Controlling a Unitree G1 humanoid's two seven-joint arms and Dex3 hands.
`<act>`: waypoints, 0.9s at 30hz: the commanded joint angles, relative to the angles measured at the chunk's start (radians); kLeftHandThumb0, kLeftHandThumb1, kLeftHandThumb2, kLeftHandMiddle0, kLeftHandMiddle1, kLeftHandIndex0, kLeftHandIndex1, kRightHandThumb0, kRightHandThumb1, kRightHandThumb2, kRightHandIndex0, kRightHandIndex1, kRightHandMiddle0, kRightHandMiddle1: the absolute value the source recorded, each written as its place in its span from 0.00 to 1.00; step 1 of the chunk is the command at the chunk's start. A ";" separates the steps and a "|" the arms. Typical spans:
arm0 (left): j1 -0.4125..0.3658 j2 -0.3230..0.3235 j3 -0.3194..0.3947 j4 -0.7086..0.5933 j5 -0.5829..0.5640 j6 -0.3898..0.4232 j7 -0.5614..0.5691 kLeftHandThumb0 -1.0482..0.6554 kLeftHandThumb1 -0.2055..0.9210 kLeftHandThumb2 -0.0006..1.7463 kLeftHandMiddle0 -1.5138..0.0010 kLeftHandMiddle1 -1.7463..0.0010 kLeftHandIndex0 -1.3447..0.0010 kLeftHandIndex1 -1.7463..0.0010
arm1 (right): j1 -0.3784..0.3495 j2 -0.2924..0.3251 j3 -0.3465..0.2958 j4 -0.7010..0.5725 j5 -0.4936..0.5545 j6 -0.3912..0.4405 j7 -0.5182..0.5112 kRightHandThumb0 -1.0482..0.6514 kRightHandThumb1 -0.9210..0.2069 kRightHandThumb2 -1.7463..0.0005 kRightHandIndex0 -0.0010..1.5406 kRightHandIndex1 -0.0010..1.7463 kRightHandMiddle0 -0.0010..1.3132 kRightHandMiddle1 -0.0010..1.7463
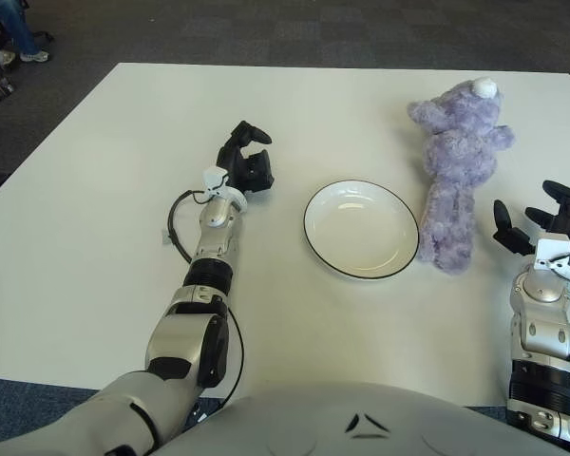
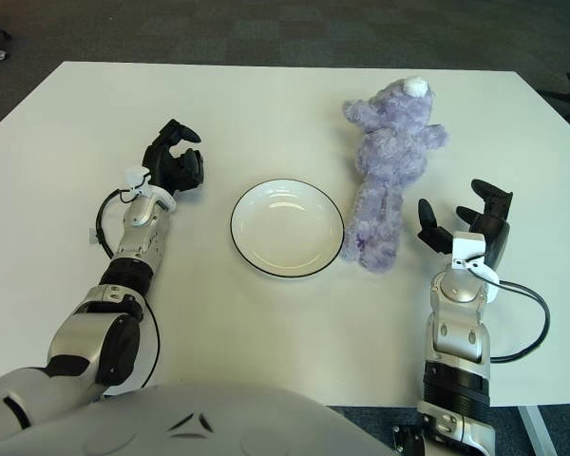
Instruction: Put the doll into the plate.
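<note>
From my station I see the white table (image 1: 95, 190) filling most of the view, with dark carpet (image 1: 266, 28) beyond its far edge. I take the plate (image 1: 361, 229) as my landmark: it is white with a thin dark rim, holds nothing, and sits a little right of the table's middle.

The doll (image 1: 458, 169), a purple plush bear, lies stretched out on the table just to the right of the plate. Its head with a white muzzle points to the far edge, and its legs point back toward me. The feet end just beside the plate's right rim; I cannot tell whether they touch it. None of the doll is inside the plate.

My left arm (image 1: 209, 256) stretches along the table to the left of the plate, with a black cable (image 1: 176, 228) looping beside the wrist. The left hand (image 1: 246, 161) shows left of the plate and slightly farther away than it, its dark fingers curled in together around nothing.

My right hand (image 2: 467, 226) is right of the plate and right of the doll's legs, apart from the plush. Its fingers (image 2: 426, 220) are spread apart and raised, holding nothing.
</note>
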 commanded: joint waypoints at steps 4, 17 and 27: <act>0.033 -0.011 0.003 0.045 0.000 0.000 0.023 0.35 0.55 0.69 0.16 0.00 0.60 0.00 | -0.001 -0.031 0.013 -0.020 -0.067 0.000 -0.002 0.13 0.15 0.71 0.00 0.27 0.00 0.40; 0.031 -0.009 -0.005 0.057 0.020 -0.014 0.038 0.36 0.59 0.66 0.16 0.00 0.62 0.00 | -0.009 -0.087 0.029 -0.044 -0.103 0.039 0.079 0.08 0.05 0.79 0.00 0.16 0.00 0.36; 0.028 -0.017 -0.003 0.059 0.017 -0.013 0.044 0.36 0.57 0.67 0.16 0.00 0.61 0.00 | -0.002 -0.139 0.040 -0.061 -0.111 0.005 0.132 0.04 0.00 0.76 0.00 0.13 0.00 0.31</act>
